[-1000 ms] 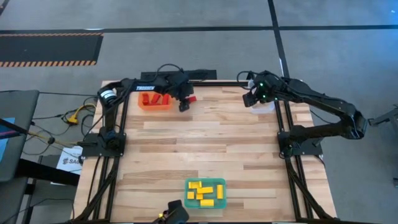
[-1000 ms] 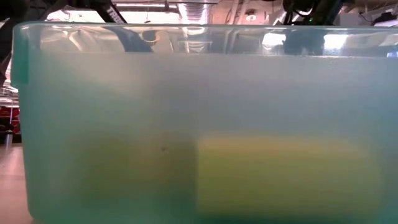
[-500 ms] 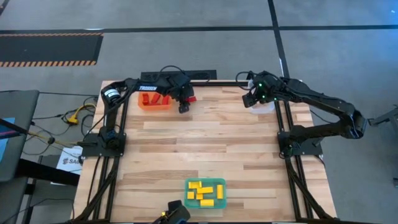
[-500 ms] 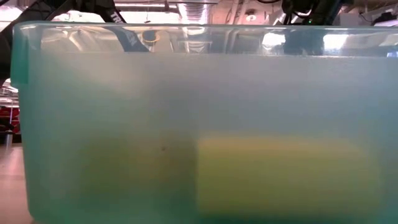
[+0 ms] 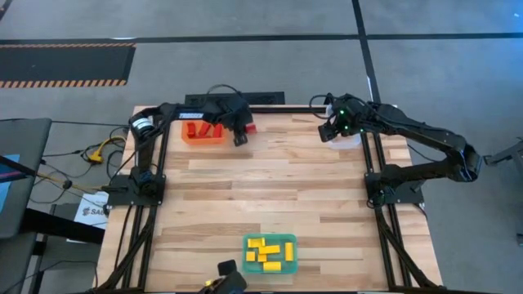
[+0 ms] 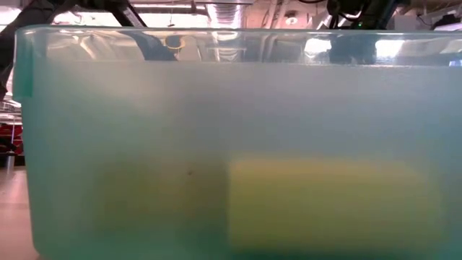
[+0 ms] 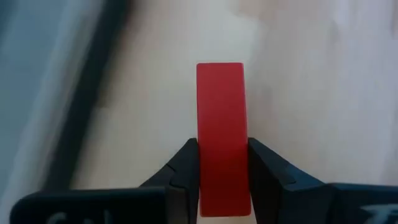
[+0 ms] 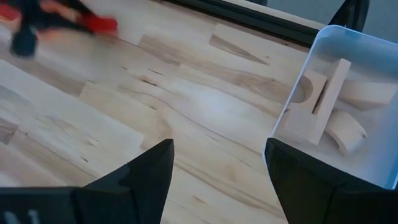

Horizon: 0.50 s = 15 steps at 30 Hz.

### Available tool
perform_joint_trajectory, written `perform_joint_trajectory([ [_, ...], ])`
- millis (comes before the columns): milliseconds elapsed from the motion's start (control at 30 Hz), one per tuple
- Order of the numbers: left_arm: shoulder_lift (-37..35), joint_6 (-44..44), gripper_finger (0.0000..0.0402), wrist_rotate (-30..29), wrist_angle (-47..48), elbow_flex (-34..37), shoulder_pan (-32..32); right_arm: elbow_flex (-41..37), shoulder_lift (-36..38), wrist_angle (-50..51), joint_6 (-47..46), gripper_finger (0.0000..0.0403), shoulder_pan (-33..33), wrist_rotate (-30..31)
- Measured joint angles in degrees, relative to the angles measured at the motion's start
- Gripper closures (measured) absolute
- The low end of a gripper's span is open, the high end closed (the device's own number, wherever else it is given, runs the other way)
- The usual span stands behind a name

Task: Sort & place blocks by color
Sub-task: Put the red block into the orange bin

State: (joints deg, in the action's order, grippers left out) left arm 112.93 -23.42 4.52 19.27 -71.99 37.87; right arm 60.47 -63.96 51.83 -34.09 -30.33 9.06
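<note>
At the far edge of the worktop (image 5: 270, 180), my left hand (image 7: 222, 168) pinches a red block (image 7: 221, 134) just beside the orange tray (image 5: 203, 133), which already holds other red blocks. My right hand (image 8: 217, 168) hovers with fingers spread next to the clear tray (image 8: 373, 50) of pale wood pieces (image 8: 323, 106). Yellow blocks (image 5: 270, 251) sit in the teal tray (image 5: 292, 242) near me. I judge the risk plain: the grip covers only the block's lower end, so a quick swing could twist it loose, or an early release could drop it outside the rim.
</note>
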Motion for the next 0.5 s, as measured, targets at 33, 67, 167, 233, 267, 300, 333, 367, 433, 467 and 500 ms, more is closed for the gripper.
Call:
perform_joint_trajectory([
  [33, -1.9, 0.1, 0.033, -0.8, 0.0, 0.0, 0.1, 0.0, 0.0, 0.0, 0.0, 0.0127, 0.0, 0.0],
  [67, -3.9, 0.1, 0.033, -1.5, 0.0, -0.1, 0.2, 0.0, 0.0, 0.0, 0.0, 0.0127, 0.0, 0.0],
  [167, -10.0, 0.1, 0.033, -1.7, 2.1, -0.3, 0.1, 0.0, 0.0, -0.1, -0.3, 0.0127, 0.0, 0.0],
  [233, -13.7, 0.4, 0.033, -1.6, 4.7, -0.2, 0.0, 0.0, 0.0, -0.4, -0.4, 0.0127, 0.0, 0.0],
  [267, -15.5, 0.3, 0.033, -2.2, 5.9, -0.2, 0.1, 0.0, 0.0, -0.7, -0.4, 0.0127, 0.0, 0.0],
  [300, -17.4, 0.3, 0.033, -2.8, 6.7, -0.2, 0.3, 0.0, 0.0, -0.9, -0.4, 0.0127, 0.1, 0.0],
  [333, -19.3, 0.1, 0.033, -3.3, 7.6, 0.3, 0.8, 0.0, 0.0, -1.2, -0.4, 0.0127, 0.2, 0.0],
  [367, -21.1, -0.2, 0.033, -3.7, 8.2, 1.5, 1.3, 0.0, 0.0, -1.5, -0.4, 0.0127, 0.5, 0.0],
  [433, -24.4, -0.4, 0.033, -3.7, 8.2, 5.5, 3.0, 0.0, 0.0, -1.7, -0.4, 0.0127, 1.0, 0.0],
  [467, -26.0, -0.3, 0.033, -3.7, 8.1, 7.8, 4.0, 0.0, 0.0, -1.7, -0.4, 0.0127, 1.3, 0.0],
  [500, -27.8, -0.1, 0.033, -3.7, 7.5, 10.5, 5.2, 0.0, 0.0, -1.8, -0.5, 0.0127, 1.7, 0.0],
])
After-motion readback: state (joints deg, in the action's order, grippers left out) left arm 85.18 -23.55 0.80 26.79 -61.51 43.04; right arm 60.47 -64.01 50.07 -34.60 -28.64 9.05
